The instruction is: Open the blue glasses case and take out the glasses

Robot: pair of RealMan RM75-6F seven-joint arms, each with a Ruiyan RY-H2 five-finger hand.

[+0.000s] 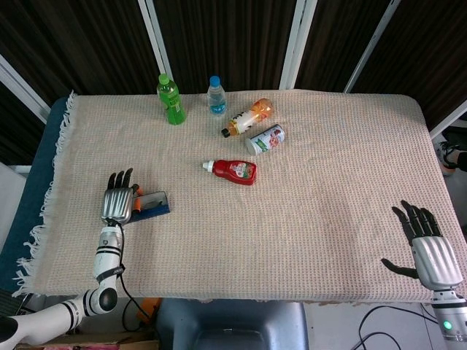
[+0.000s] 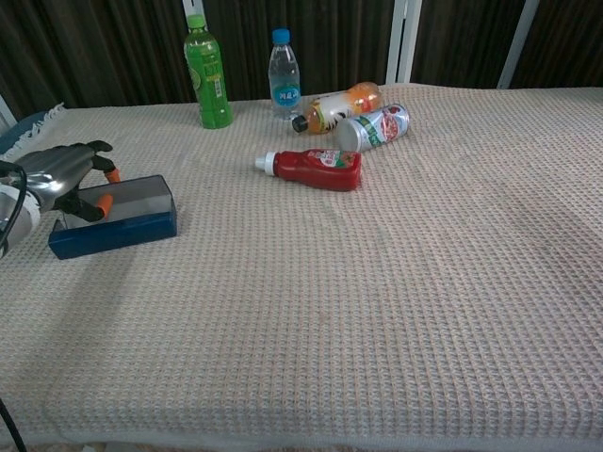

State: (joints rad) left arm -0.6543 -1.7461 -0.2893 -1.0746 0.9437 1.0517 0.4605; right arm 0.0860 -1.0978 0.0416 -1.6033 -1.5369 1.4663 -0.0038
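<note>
Left hand grips the left end of the blue glasses case, mid-left of frame; right hand open, lower right.

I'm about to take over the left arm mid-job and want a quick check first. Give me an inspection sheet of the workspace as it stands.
Surface: table under a beige woven cloth, fringed at its left edge.
Job's things: blue glasses case lies flat near the left edge; glasses not visible.
Clutter: green bottle and clear water bottle upright at the back; orange drink bottle, can and ketchup bottle on their sides.
Hands: left hand touching the case's left end; right hand open, fingers spread, at the near right corner, holding nothing.
Cables: dark cables below the front edge.
Surroundings: dark panels with white frames behind.
</note>
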